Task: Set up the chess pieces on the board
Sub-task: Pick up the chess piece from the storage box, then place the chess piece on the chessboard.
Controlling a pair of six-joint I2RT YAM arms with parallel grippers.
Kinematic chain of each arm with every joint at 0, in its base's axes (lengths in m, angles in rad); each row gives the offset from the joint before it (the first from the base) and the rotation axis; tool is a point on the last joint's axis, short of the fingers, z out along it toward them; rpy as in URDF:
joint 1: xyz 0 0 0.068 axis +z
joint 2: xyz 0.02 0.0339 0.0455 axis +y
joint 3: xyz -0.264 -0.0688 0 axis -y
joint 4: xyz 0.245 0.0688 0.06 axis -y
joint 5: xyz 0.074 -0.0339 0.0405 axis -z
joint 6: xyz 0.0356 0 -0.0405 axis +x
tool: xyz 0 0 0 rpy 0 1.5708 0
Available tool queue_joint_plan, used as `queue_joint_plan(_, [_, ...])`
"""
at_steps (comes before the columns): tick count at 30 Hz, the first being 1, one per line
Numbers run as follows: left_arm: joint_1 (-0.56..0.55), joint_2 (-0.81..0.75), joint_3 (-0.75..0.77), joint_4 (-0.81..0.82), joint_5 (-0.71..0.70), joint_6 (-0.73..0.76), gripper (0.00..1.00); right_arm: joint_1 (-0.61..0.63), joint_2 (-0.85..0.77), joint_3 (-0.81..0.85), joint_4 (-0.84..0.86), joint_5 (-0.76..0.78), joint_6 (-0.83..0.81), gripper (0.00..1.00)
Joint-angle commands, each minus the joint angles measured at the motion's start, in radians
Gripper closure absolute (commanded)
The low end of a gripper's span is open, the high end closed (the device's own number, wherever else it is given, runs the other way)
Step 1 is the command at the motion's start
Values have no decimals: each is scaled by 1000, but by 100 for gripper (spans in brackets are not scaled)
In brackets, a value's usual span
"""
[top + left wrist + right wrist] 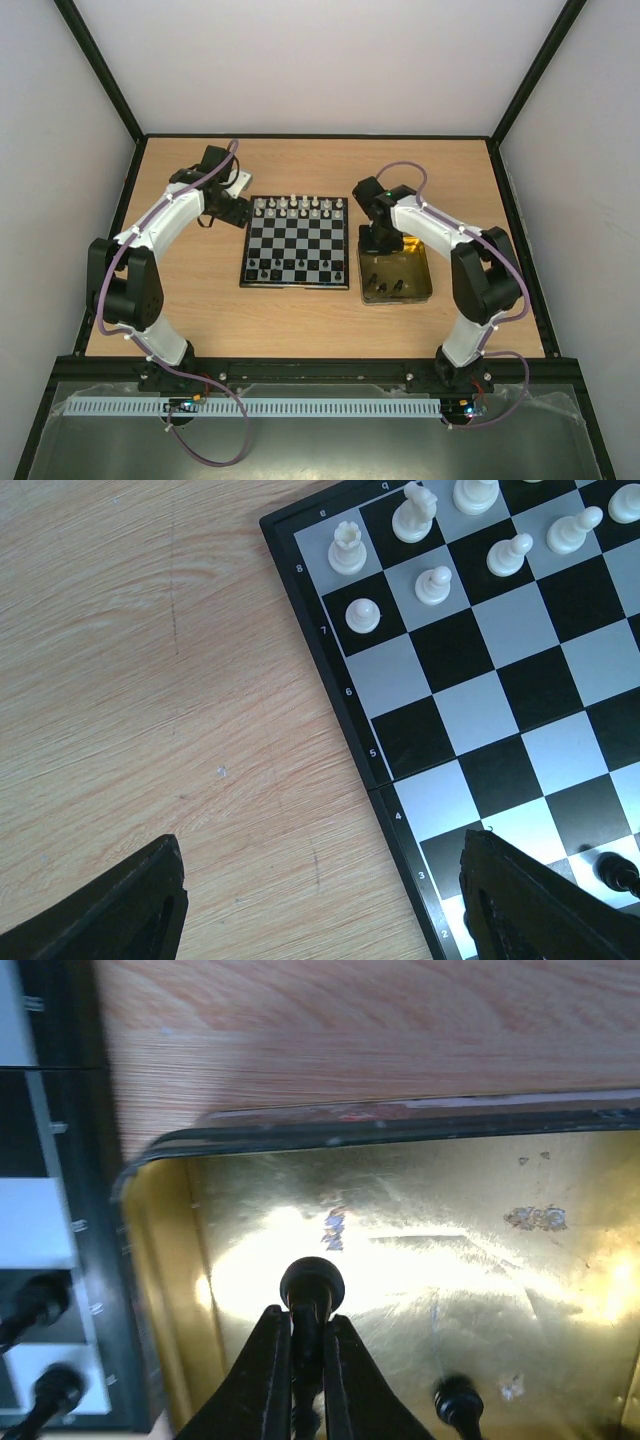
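The board lies mid-table, with white chessmen on its far rows and a few black chessmen on its near rows. My right gripper hangs over the yellow-lined tin. In the right wrist view it is shut on a black chess piece, held just above the tin floor. My left gripper is open and empty at the board's far left corner. In the left wrist view it straddles the board's rim, near white pieces.
More black pieces lie in the tin; one is right of my right fingers. Black pieces stand on the board edge left of the tin. One black piece stands by my left gripper's right finger.
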Motion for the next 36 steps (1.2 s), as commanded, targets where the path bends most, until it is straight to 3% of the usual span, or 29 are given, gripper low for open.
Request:
queue_joint_plan(1, [-10, 8, 27, -14, 3, 3, 25, 62, -62, 88, -103, 64, 34, 94])
queue_joint_plan(17, [-15, 3, 27, -11, 0, -4, 24, 317, 6, 278, -174, 8, 126, 94])
queue_joint_plan(36, [37, -24, 13, 6, 10, -18, 19, 356, 79, 229, -80, -21, 117, 94])
